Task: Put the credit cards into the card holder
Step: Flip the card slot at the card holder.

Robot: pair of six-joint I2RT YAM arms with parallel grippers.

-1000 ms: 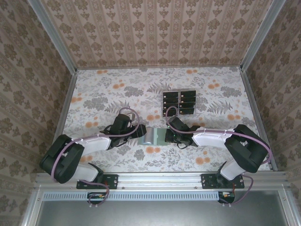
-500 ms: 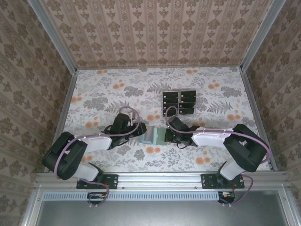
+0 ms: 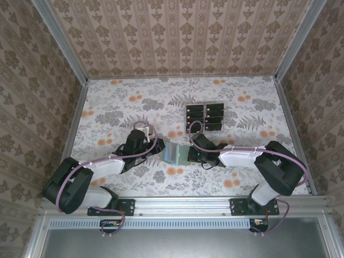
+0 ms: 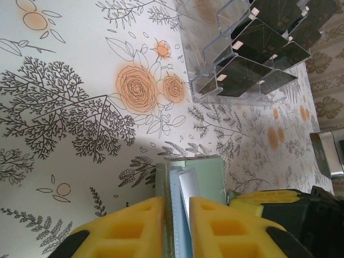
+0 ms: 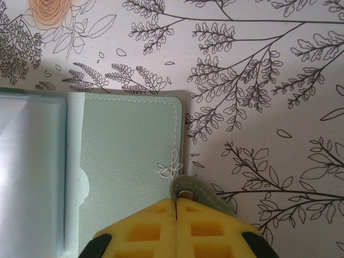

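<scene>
Right gripper (image 5: 177,204) is pinching the snap tab (image 5: 201,192) of the card holder (image 5: 129,156), fingers pressed together. Left gripper (image 4: 176,206) is closing around the upright flap (image 4: 166,180).

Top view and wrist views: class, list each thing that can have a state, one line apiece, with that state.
card holder: open, inner pockets showing, no card seen inside
credit cards: standing in the tray's slots
clear tray: loaded with cards
left gripper: partly open, closing on the card holder's edge
right gripper: shut on the card holder's snap tab
</scene>
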